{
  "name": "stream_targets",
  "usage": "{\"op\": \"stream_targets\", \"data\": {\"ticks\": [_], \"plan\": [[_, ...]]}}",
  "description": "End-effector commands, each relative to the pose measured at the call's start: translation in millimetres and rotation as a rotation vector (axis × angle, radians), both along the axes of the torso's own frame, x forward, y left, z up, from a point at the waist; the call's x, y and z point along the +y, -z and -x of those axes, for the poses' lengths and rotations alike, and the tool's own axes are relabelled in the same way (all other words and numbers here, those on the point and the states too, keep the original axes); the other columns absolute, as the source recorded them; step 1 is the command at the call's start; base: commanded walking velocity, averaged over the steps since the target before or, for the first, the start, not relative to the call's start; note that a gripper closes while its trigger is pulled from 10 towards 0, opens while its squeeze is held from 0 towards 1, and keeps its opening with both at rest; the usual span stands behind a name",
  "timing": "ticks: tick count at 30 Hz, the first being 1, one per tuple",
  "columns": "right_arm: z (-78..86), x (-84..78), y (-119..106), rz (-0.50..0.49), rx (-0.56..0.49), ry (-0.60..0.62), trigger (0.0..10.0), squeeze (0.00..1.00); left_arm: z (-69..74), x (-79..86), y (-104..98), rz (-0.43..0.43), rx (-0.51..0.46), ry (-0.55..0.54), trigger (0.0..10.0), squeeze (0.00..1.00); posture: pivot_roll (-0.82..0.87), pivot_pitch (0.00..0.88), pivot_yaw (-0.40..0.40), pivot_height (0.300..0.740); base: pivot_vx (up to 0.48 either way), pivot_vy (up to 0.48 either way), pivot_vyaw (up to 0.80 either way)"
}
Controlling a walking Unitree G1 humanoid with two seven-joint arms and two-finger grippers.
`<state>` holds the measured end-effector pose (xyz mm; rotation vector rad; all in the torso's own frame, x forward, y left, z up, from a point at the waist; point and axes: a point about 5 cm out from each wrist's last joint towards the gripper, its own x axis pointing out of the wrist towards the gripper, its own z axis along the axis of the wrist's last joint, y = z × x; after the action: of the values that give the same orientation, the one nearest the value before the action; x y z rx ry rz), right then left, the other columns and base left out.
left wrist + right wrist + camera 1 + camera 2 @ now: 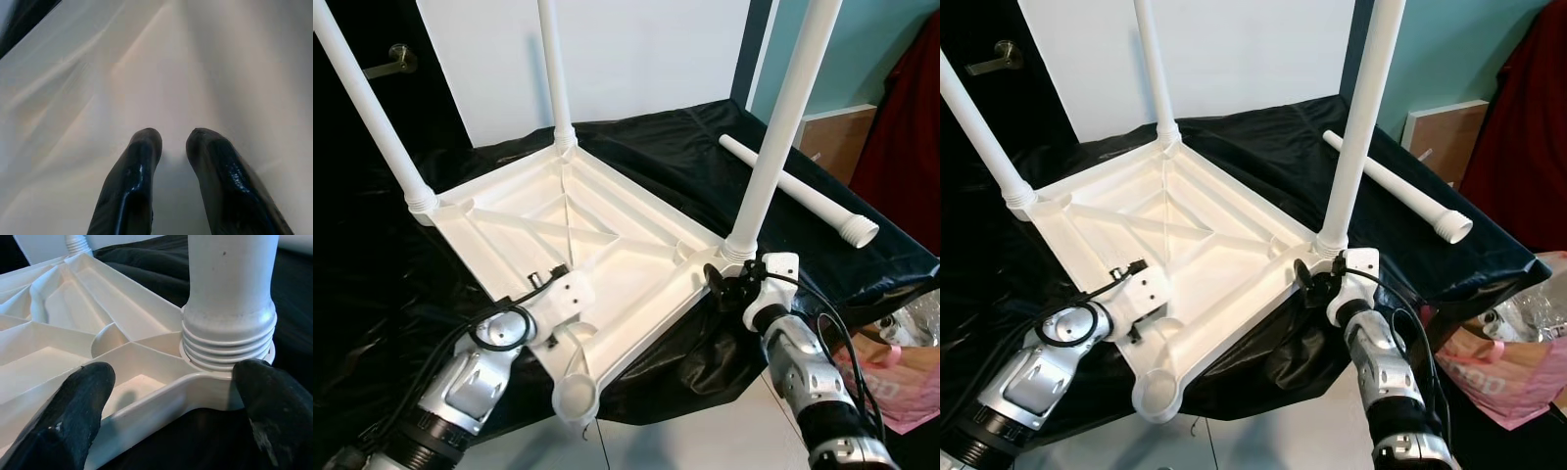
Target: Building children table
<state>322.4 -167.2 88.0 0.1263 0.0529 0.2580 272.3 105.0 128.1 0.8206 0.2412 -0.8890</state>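
Note:
A white plastic children's table [607,235] lies upside down on a black sheet [685,147]. Three white legs stand screwed into its corners: far left [372,108], back [556,78] and right [778,127]. The near corner socket [576,397] holds no leg. A loose leg [803,186] lies on the sheet to the right. My right gripper [171,396] is open, its fingers [73,411] on either side of the corner at the right leg's threaded base [227,340]. My left gripper [173,139] is moving over the table's near-left underside, a narrow gap between its fingers, nothing held.
The sheet drops off at the near edge [705,372] in front of me. A pink bag [906,387] lies on the floor at the right. A brown board [837,132] and a red cloth [911,117] stand at the back right. A dark door with a handle [396,61] is at the back left.

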Motion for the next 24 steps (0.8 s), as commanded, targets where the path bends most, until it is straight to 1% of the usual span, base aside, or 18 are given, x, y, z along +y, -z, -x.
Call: {"op": "stream_targets", "data": {"ticks": [1, 2, 3, 4, 6, 7, 9, 11, 13, 14, 15, 16, 17, 20, 22, 24], "plan": [[0.2, 8.5, 6, 0.003, 0.028, -0.052, 10.0, 0.00, 4.6, -1.7, 4, -0.020, 0.070, 0.066, 10.0, 0.00, -0.06, 0.005, 0.022, 0.740, 0.000, 0.000, 0.00], [-2.6, 7.8, 5, 0.007, 0.026, -0.049, 10.0, 0.00, 2.8, -4.0, 2, -0.010, 0.057, 0.054, 10.0, 0.00, -0.06, 0.005, 0.020, 0.740, 0.000, 0.000, 0.00], [-4.3, 8.5, 3, 0.010, 0.019, -0.051, 10.0, 0.00, -2.0, -5.2, 0, 0.005, 0.034, 0.020, 10.0, 0.00, -0.05, 0.004, 0.018, 0.740, 0.000, 0.000, 0.00], [-4.3, 8.5, 3, 0.010, 0.019, -0.051, 10.0, 0.00, -2.0, -5.2, 0, 0.005, 0.034, 0.020, 10.0, 0.00, -0.05, 0.004, 0.018, 0.740, 0.000, 0.000, 0.00], [-5.8, 9.6, 2, 0.012, 0.007, -0.057, 10.0, 0.00, -9.1, -5.5, -5, 0.026, -0.006, -0.033, 10.0, 0.00, -0.05, 0.004, 0.014, 0.740, 0.000, 0.000, 0.00], [-5.8, 9.6, 2, 0.012, 0.007, -0.057, 10.0, 0.00, -9.1, -5.5, -5, 0.026, -0.006, -0.033, 10.0, 0.00, -0.05, 0.004, 0.014, 0.740, 0.000, 0.000, 0.00], [-2.2, 9.8, 3, 0.007, -0.004, -0.058, 10.0, 0.00, -21.0, 3.6, -14, 0.053, -0.059, -0.119, 10.0, 0.00, -0.04, 0.002, 0.010, 0.740, 0.000, 0.000, 0.00], [1.3, 8.4, 5, 0.006, -0.012, -0.053, 10.0, 0.00, -27.5, 12.2, -22, 0.076, -0.091, -0.166, 10.0, 0.00, -0.04, 0.002, 0.010, 0.740, 0.000, 0.000, 0.00], [2.2, 7.3, 5, 0.006, -0.016, -0.051, 10.0, 0.00, -28.8, 15.1, -25, 0.084, -0.103, -0.176, 10.0, 0.00, -0.04, 0.002, 0.010, 0.740, 0.000, 0.000, 0.00], [4.8, 2.7, 5, 0.001, -0.032, -0.021, 10.0, 0.00, -34.9, 25.8, -32, 0.110, -0.125, -0.245, 10.0, 0.00, -0.04, 0.002, 0.009, 0.740, 0.000, 0.000, 0.00], [4.8, 2.7, 5, 0.001, -0.032, -0.021, 10.0, 0.00, -34.9, 25.8, -32, 0.110, -0.125, -0.245, 10.0, 0.00, -0.04, 0.002, 0.009, 0.740, 0.000, 0.000, 0.00], [7.5, -0.7, 4, -0.001, -0.046, 0.010, 10.0, 0.00, -36.6, 35.0, -34, 0.090, -0.132, -0.266, 10.0, 0.00, -0.05, 0.000, 0.007, 0.740, 0.000, 0.000, 0.00], [7.5, -0.7, 4, -0.001, -0.046, 0.010, 10.0, 0.00, -36.6, 35.0, -34, 0.090, -0.132, -0.266, 10.0, 0.00, -0.05, 0.000, 0.007, 0.740, 0.000, 0.000, 0.00], [17.7, -8.1, 3, 0.021, -0.089, 0.090, 10.0, 0.00, -39.8, 61.3, -38, 0.017, -0.146, -0.326, 10.0, 0.00, -0.05, 0.003, 0.006, 0.740, 0.000, 0.000, 0.00], [17.7, -8.1, 3, 0.021, -0.089, 0.090, 10.0, 0.00, -39.8, 61.3, -38, 0.017, -0.146, -0.326, 10.0, 0.00, -0.05, 0.003, 0.006, 0.740, 0.000, 0.000, 0.00], [25.0, -12.5, 4, 0.018, -0.096, 0.149, 10.0, 0.00, -39.3, 75.9, -34, -0.052, -0.146, -0.357, 10.0, 0.00, -0.05, 0.005, 0.005, 0.740, 0.000, 0.000, 0.00]]}}
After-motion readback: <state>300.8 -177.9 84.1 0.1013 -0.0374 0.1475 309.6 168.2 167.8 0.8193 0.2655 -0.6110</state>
